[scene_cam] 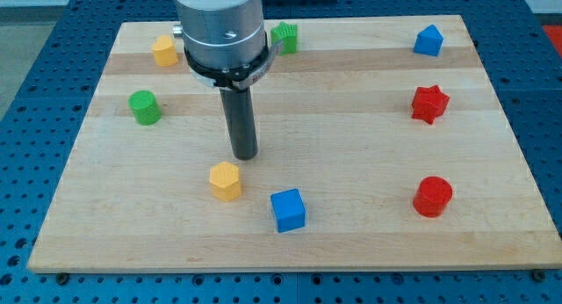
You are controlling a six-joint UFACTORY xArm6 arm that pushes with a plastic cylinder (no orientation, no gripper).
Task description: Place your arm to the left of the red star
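Camera view shows a pale wooden board on a blue perforated bench, with my tip resting on bare wood near the board's middle; taking the red star as the landmark, the tip sits well apart from it, far toward the view's left and a little lower. There is no claw on this arm to be released or clenched, only a straight dark rod hanging from the grey housing, so nothing is grasped and the tip touches no block. The red star itself lies near the board's right edge, about midway down. A blue block of house-like shape is above the star, and a red cylinder is below it, both well apart from it. Far to the star's left, a yellow hexagonal block lies just below my tip and a blue cube a little right of that. Farther left still are a green cylinder, a yellow block whose shape I cannot make out, and a green block partly hidden behind the housing. I judge the task hardly begun: the wood between tip and star looks clear, so a straight slide rightward, stopping just short of the star's left side, should serve. Overshooting would nudge the star.
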